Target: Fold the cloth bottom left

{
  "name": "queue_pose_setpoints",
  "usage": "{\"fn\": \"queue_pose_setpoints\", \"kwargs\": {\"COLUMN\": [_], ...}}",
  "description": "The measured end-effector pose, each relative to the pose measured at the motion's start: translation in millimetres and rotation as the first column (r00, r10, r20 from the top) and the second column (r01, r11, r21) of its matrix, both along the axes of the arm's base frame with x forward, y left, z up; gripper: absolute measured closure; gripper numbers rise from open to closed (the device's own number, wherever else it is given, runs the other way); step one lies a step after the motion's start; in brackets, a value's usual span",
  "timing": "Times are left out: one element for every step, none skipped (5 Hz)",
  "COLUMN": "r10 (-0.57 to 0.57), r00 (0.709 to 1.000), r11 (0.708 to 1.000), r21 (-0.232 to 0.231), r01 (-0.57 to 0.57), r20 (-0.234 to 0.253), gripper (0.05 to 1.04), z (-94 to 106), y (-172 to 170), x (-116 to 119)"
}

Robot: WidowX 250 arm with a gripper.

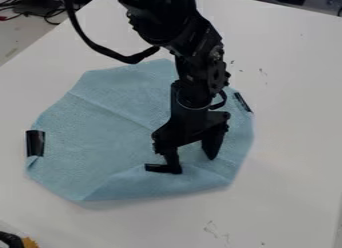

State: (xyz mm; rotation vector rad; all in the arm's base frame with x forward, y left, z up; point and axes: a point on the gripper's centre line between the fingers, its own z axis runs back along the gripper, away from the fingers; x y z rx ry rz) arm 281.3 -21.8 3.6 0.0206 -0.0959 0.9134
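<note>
The black gripper (188, 163) hangs over the lower right part of the light blue cloth (107, 127). Its fingers stand apart, one tip near the upper edge of a turned-over flap along the cloth's bottom side, the other further right over the cloth. Nothing shows gripped between them. The cloth lies mostly flat, with a faint crease running diagonally from the upper left toward the middle. A black tab (35, 143) is on its left edge, and another black strip (242, 102) is on its right edge. The arm hides part of the cloth's upper right.
The cloth rests on a white table (294, 142) with small dark marks. Cables (41, 13) lie at the upper left beyond the table's edge. A black and yellow object (28, 242) shows at the bottom left corner.
</note>
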Motion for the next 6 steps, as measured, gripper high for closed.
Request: {"fn": "queue_pose_setpoints", "kwargs": {"r10": [0.018, 0.045, 0.045, 0.063, 0.06, 0.071], "r00": [1.0, 0.999, 0.999, 0.998, 0.998, 0.997], "r11": [1.0, 0.997, 0.996, 0.996, 0.997, 0.997], "r21": [0.017, 0.057, 0.075, 0.068, 0.041, 0.022], "r01": [-0.018, -0.044, -0.043, -0.062, -0.059, -0.07], "r20": [-0.012, -0.021, -0.017, -0.018, -0.013, -0.015], "gripper": [0.083, 0.083, 0.083, 0.083, 0.083, 0.083], "z": [1.6, 10.2, 18.7, 16.8, 14.0, 5.6], "y": [3.8, 10.2, 10.6, 11.1, 7.6, 7.6], "x": [-10.4, -18.2, -23.2, -32.1, -33.3, -36.1]}}
